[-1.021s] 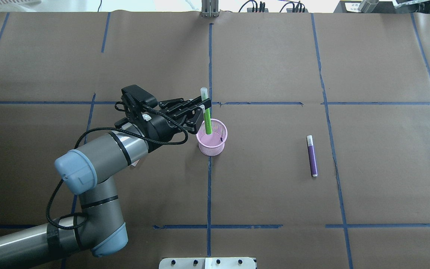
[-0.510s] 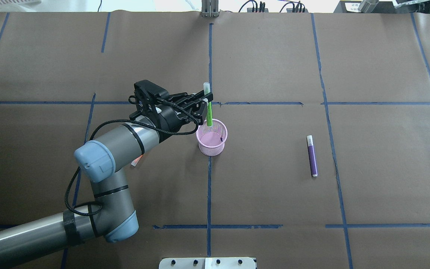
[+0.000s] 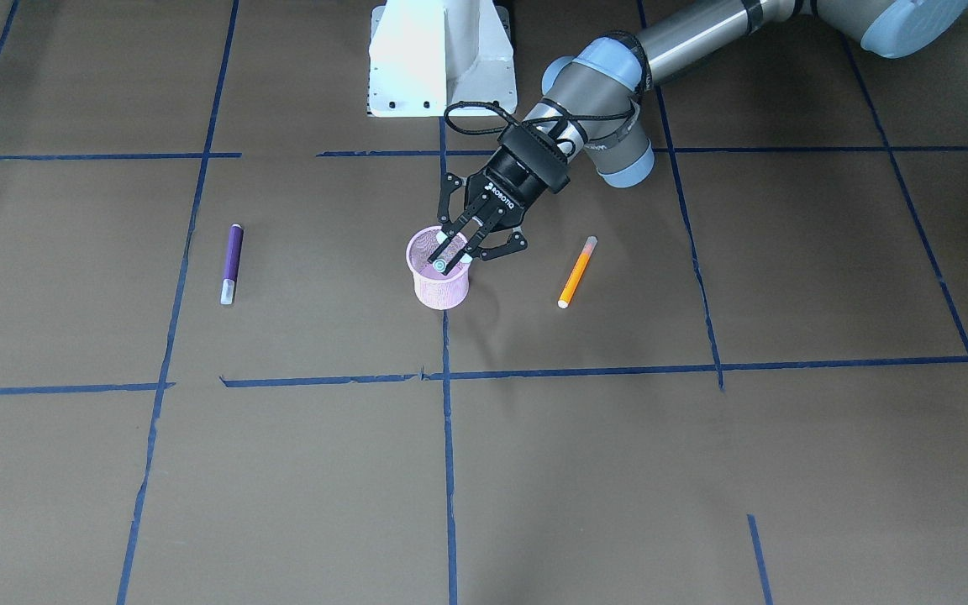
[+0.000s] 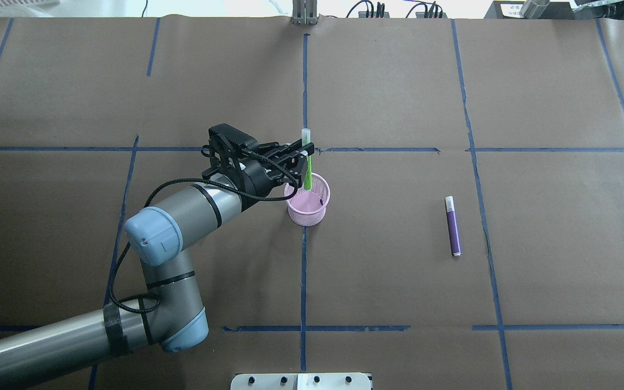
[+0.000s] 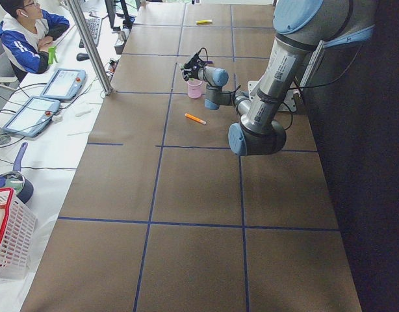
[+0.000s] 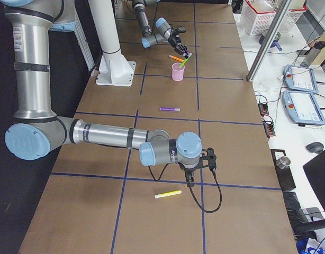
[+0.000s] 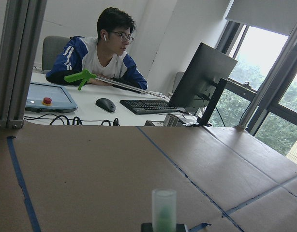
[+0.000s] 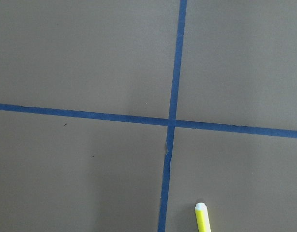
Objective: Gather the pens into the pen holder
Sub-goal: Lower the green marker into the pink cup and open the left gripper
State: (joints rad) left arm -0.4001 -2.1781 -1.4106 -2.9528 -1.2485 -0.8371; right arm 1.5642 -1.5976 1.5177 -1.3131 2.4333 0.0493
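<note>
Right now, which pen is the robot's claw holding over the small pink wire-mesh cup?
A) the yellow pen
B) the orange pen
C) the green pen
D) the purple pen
C: the left gripper is shut on the slim green pen over the pink wire-mesh cup, while the purple pen and the orange pen lie flat, away from it.

Count: 4 pens, 1 pen holder, 2 arms.
Pens: 1 green pen, 1 purple pen, 1 orange pen, 1 yellow pen; arms: 1 left arm, 1 right arm; 1 person.
</note>
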